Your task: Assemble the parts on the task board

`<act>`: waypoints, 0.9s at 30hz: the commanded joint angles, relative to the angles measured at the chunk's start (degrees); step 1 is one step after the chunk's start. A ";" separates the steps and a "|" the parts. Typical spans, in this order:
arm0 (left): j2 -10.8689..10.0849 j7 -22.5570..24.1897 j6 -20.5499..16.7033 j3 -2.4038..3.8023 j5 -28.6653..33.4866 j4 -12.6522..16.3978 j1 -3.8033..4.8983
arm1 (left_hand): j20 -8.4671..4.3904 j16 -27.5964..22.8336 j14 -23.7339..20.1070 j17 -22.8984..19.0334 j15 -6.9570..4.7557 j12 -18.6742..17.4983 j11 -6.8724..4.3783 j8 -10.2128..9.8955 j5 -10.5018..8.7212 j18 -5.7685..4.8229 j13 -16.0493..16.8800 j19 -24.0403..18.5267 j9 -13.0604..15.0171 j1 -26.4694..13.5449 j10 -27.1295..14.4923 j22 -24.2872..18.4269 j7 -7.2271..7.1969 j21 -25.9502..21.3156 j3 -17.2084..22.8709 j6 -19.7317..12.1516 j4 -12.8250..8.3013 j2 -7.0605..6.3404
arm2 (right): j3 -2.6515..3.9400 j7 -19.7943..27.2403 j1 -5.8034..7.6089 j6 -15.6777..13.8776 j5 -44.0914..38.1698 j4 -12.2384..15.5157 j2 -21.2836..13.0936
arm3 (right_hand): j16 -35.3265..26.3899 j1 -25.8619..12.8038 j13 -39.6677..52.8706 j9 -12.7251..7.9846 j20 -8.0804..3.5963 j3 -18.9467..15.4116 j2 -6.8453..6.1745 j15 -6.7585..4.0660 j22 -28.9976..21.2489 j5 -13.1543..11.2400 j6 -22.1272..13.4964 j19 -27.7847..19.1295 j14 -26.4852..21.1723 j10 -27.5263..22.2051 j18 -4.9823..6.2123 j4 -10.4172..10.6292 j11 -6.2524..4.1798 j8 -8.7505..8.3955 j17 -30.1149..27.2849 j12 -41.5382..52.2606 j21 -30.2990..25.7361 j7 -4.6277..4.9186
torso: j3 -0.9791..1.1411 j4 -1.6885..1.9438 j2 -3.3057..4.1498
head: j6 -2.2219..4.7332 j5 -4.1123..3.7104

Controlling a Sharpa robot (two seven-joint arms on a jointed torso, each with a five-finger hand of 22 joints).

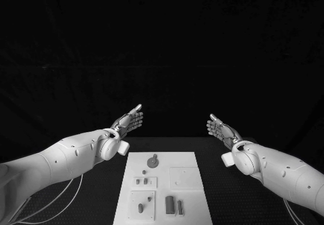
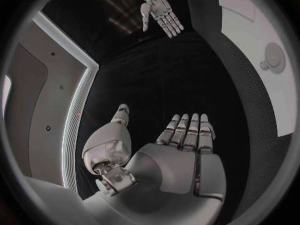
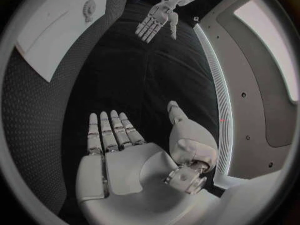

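Above the far left of the desk point(image 1: 223, 187), the left hand point(image 1: 128, 122) is raised with fingers straight and spread from the thumb, nothing held; the same flat, empty palm is seen in its wrist view point(image 2: 181, 150). Between the two arms, the white task board point(image 1: 163, 187) lies flat on the desk, with a round disc part point(image 1: 153, 162) near its far end, small pegs point(image 1: 143, 180) further in, and a dark block point(image 1: 169, 203) toward its near end. On the right, the right hand point(image 1: 221, 127) is likewise lifted, fingers extended and empty, well clear of the board.
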 commanded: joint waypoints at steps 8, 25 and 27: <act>-4.10 5.32 -16.69 2.40 3.69 15.06 -3.04 | -1.51 -6.56 -11.81 -6.86 -3.10 -1.14 -2.40 -4.77 -1.03 -0.44 -1.17 -11.48 -7.44 -15.72 -15.40 -14.03 -2.24 -1.15 -6.32 -11.86 4.89 0.76 | -0.90 4.62 0.00 -13.71 7.18 15.02 -5.08 | -8.59 -14.96 -1.78 -8.72 -3.75 -8.60 0.28 -3.17 -25.84 -1.11 -12.47 -8.28 -11.38 -15.04 -2.95 4.70 -2.87 -3.78 -4.46 -4.58 -3.39 -3.16 | 0.48 2.21 0.32 | 0.08 -3.88; -10.38 11.84 -38.65 6.04 8.36 37.08 -7.45 | -1.51 -6.56 -11.81 -6.86 -3.10 -1.14 -2.40 -4.77 -1.03 -0.44 -1.17 -11.48 -7.44 -15.72 -15.40 -14.03 -2.24 -1.15 -6.32 -11.86 4.89 0.76 | -2.51 11.39 0.01 -35.54 18.53 41.41 -14.33 | -8.59 -14.96 -1.78 -8.72 -3.75 -8.60 0.28 -3.17 -25.84 -1.11 -12.47 -8.28 -11.38 -15.04 -2.95 4.70 -2.87 -3.78 -4.46 -4.58 -3.39 -3.16 | 0.48 2.22 0.32 | 0.08 -3.89; -10.51 11.97 -39.09 6.12 8.45 37.52 -7.54 | -1.51 -6.56 -11.81 -6.86 -3.10 -1.14 -2.40 -4.77 -1.03 -0.44 -1.17 -11.48 -7.44 -15.72 -15.40 -14.03 -2.24 -1.15 -6.32 -11.86 4.89 0.76 | -2.58 11.70 0.01 -36.54 19.05 42.62 -14.75 | -8.59 -14.96 -1.78 -8.72 -3.75 -8.60 0.28 -3.17 -25.84 -1.11 -12.47 -8.28 -11.38 -15.04 -2.95 4.70 -2.87 -3.78 -4.46 -4.58 -3.39 -3.16 | 0.48 2.22 0.32 | 0.08 -3.89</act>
